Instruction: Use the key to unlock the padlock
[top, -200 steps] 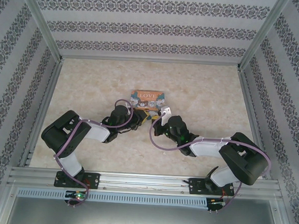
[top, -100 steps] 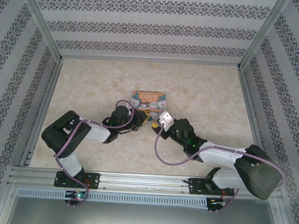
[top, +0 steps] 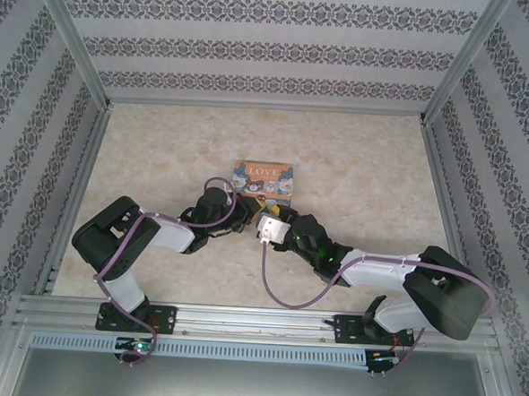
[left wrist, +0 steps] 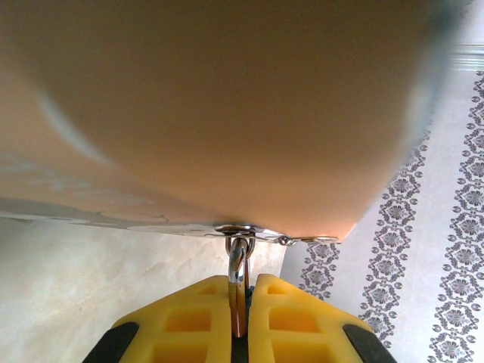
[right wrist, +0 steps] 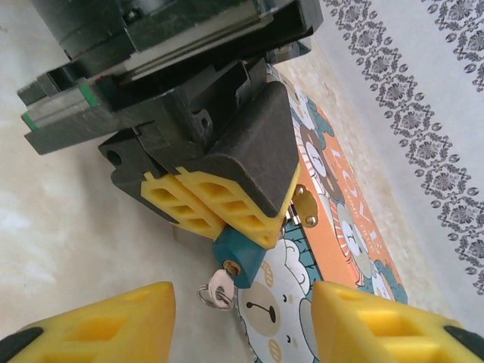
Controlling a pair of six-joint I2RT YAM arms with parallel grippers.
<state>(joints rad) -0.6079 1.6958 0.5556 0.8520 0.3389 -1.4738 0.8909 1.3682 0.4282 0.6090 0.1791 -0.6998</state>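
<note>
Small blue padlock (right wrist: 238, 253), silvery shackle: pinched in closed left gripper (right wrist: 219, 208), near side of decorated rectangular tin (right wrist: 333, 212). Small silvery metal key (right wrist: 221, 286): inserted. Right gripper (right wrist: 242, 325): part-open, empty.

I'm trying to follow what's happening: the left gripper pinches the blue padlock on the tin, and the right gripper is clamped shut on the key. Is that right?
Not quite. The right gripper is open, its fingers spread on either side of the key without touching it, as the right wrist view shows. The left gripper does pinch the padlock on the tin.
</note>
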